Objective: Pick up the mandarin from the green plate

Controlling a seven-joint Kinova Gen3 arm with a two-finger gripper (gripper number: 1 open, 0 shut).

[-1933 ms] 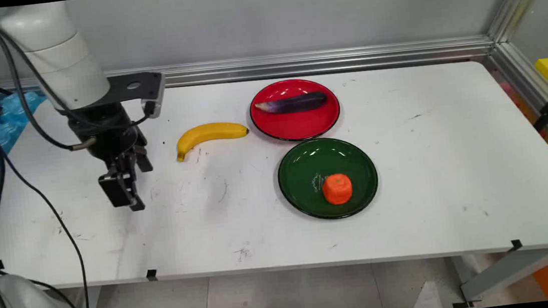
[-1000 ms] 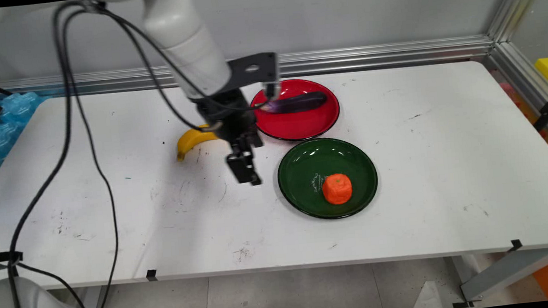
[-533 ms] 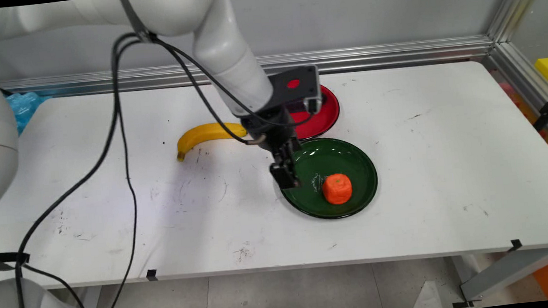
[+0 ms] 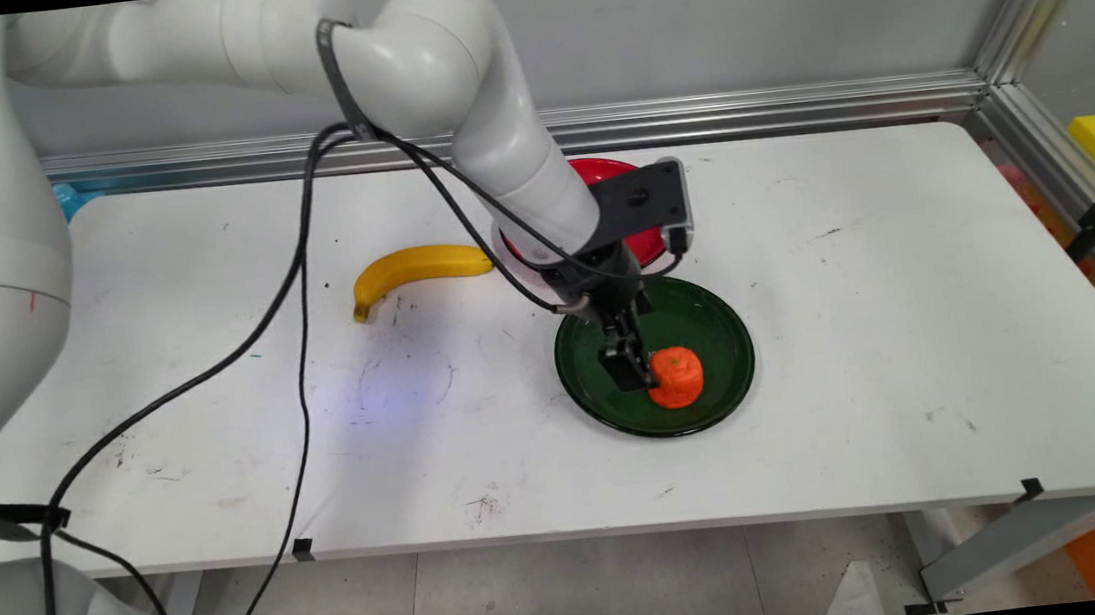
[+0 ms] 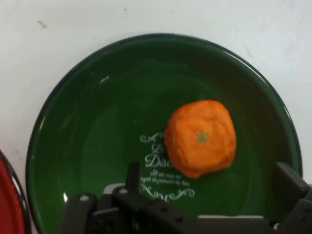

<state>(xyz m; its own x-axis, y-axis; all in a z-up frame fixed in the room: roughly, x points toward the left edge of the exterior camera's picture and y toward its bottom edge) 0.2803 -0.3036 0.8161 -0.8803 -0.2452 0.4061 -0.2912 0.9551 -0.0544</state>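
Two plates sit on the white table (image 4: 860, 318) in the main view: a green plate (image 4: 709, 317) holding an orange mandarin (image 4: 680, 375), and behind it a red plate (image 4: 647, 243) mostly hidden by the arm. The gripper (image 4: 636, 371) hangs over the green plate, just beside the mandarin. A banana (image 4: 413, 265) lies apart to the left, below a grey wall.

In the hand view, the fingers (image 5: 290, 183) stand wide apart, holding nothing, with the mandarin (image 5: 201, 138) ahead on the green plate (image 5: 97, 131) and the red plate's rim (image 5: 7, 200) at the left edge.
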